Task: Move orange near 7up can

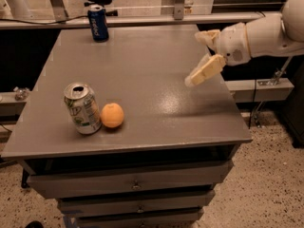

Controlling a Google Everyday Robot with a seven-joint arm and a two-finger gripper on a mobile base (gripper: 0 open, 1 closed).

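The orange sits on the grey table top near its front left. It rests right beside the 7up can, a silver can with green markings that stands upright just to its left. My gripper hangs above the table's right side, well to the right of the orange and raised off the surface. Its two pale fingers are spread apart and hold nothing.
A dark blue soda can stands upright at the table's far left edge. Drawers run below the table front. A rail and dark equipment stand behind the table. The speckled floor lies to the right.
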